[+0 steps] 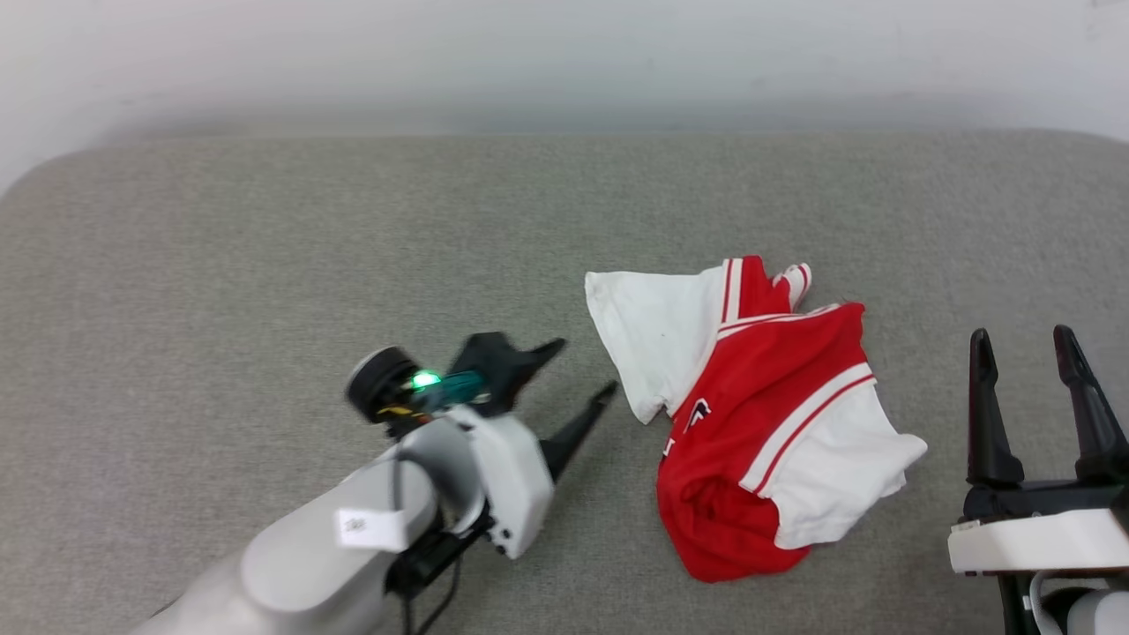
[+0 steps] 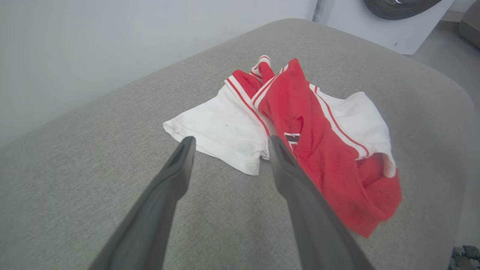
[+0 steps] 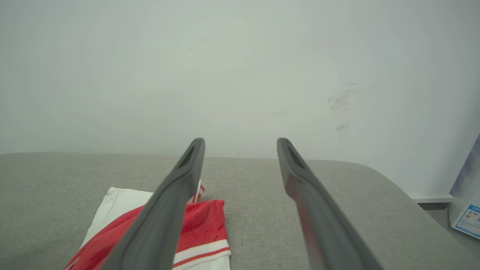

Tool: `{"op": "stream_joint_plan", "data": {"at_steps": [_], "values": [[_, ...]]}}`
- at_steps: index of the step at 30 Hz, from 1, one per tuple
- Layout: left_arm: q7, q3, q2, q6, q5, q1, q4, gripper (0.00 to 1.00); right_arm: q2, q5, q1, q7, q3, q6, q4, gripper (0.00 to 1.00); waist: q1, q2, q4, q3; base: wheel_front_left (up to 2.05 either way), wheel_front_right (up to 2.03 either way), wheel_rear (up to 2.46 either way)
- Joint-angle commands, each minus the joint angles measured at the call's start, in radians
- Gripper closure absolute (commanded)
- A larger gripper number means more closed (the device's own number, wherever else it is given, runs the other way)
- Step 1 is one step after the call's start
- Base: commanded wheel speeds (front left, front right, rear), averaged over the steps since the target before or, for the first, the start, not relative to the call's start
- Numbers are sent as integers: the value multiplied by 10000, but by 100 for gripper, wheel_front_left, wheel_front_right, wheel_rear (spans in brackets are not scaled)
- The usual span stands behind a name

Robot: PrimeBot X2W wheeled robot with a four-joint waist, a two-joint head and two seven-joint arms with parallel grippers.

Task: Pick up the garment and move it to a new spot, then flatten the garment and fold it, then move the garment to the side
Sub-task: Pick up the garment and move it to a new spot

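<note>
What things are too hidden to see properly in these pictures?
- Head view: the crumpled red jersey T-shirt with white sleeves folds over its black chest letters, so they're unreadable.
- Right wrist view: the bottom edge and the right end effector hide most of the T-shirt.
- Left wrist view: the top edge cuts off the white machine with a dark round part.

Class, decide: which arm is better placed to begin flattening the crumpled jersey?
Left: its open jaws aim at the white sleeve of the jersey, close by. The right jaws point past it, at the wall.
</note>
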Motion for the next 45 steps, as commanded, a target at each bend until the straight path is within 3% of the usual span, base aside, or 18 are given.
{"op": "stream_joint_plan", "data": {"at_steps": [1, 5, 11, 15, 22, 26, 32, 39, 45], "values": [[-336, 226, 203, 318, -9, 362, -212, 0, 25, -37, 174, -19, -27, -7, 43, 0, 1, 0, 216, -215, 0, 0, 0], [-1250, 961, 846, 1252, -263, 1142, -611, 0, 23, 8, 375, -19, -21, -7, 137, 0, 1, 0, 417, -415, 0, 0, 0], [-2238, 2015, 1367, 2593, -311, 2373, -937, 0, 23, 118, 628, -21, 6, -8, 370, 0, 1, 0, 630, -688, 0, 0, 0], [-2383, 3130, 1385, 3342, 136, 3195, -1232, 0, 23, 207, 754, -19, -20, -7, 532, 0, 1, 0, 738, -819, 0, 0, 0], [-2386, 5563, 690, 4240, 2095, 5017, -2109, 0, 23, 326, 861, -20, -57, -7, 712, 0, 1, 0, 833, -965, 0, 0, 0], [-2388, 6784, 154, 4187, 3112, 6010, -2422, 0, 23, 385, 926, -19, -38, -7, 837, 0, 1, 0, 848, -1024, 0, 0, 0], [-2380, 8123, -845, 3443, 4360, 7087, -2800, 0, 22, 465, 1001, -19, 0, -7, 1008, 0, 1, 0, 859, -1129, 0, 0, 0], [-2381, 9005, -1768, 2321, 5439, 7700, -2559, 0, 22, 630, 1129, -20, 30, -7, 1192, 0, 1, 0, 885, -1297, 0, 0, 0], [-2380, 9245, -2207, 1667, 6104, 7859, -2345, 0, 22, 660, 1210, -19, 55, -7, 1242, 0, 1, 0, 894, -1399, 0, 0, 0]]}}
